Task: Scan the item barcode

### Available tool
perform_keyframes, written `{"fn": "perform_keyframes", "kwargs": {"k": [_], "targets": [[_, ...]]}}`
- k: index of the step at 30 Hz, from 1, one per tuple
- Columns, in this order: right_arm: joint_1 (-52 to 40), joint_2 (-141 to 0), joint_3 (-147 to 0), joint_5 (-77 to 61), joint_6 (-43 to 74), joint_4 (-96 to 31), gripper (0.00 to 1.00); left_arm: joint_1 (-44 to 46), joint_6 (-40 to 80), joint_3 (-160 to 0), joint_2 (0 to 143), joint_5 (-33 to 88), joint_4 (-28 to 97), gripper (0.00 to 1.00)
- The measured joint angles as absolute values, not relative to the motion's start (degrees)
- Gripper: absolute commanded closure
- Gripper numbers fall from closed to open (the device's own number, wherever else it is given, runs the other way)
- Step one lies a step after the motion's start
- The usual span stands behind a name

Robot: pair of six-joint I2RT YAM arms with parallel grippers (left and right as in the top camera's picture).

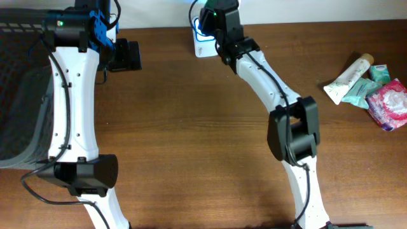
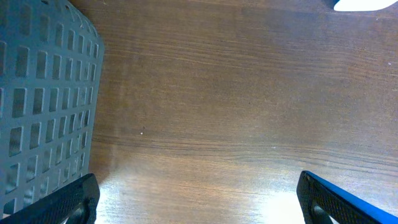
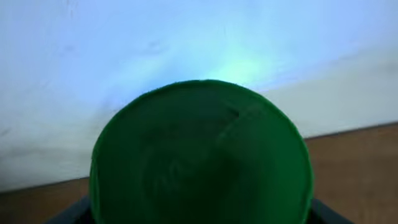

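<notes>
- The right pincer [image 3: 199, 214] is grasping a green round thing [image 3: 199, 155]. One dark finger [image 3: 71, 213] shows at each lower corner of the right wrist view, pressed against its sides.
- The green round thing fills most of that view. Behind it is a pale wall [image 3: 93, 56] with blue light on it, and a strip of brown surface shows low down.
- From above, the right arm [image 1: 280, 95] reaches to the far edge of the surface [image 1: 191, 127]. Its tip is just beside a small white stand [image 1: 202, 44] that glows blue. The green thing cannot be made out from up there.
- The left pincer [image 2: 199, 205] is released, with its fingers spread wide and only bare wood between them.
- A gray basket [image 2: 43, 106] full of little square holes sits just to the left of the left pincer.
- Far off on the right side lie a cream tube [image 1: 346, 77], a teal packet [image 1: 364, 90] and a pink packet [image 1: 389, 105]. They touch each other in a little heap, well apart from both arms.
</notes>
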State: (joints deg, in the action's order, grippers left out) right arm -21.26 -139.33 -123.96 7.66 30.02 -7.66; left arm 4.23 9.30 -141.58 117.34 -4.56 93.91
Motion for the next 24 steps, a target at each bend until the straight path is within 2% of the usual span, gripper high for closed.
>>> {"fn": "perform_keyframes", "kwargs": {"k": [13,18,22,24], "targets": [[-20.7,-142.7,-124.0,8.7,26.3,-4.9,0.31,4.2,9.3,-141.6,117.3,-4.5,93.9,0.01],[-18.7,-137.4,-124.1,8.8,26.3,-21.0,0.38,4.2,9.3,-141.6,117.3,-4.5,93.9,0.01],[-11.8,-128.9,-125.0,8.9,26.1,-33.8,0.37,4.2,9.3,-141.6,117.3,-4.5,93.9,0.01],[-6.8,-128.2,-125.4,8.3,26.2,-42.4,0.25,4.2,9.3,-141.6,117.3,-4.6,93.9,0.01]]}}
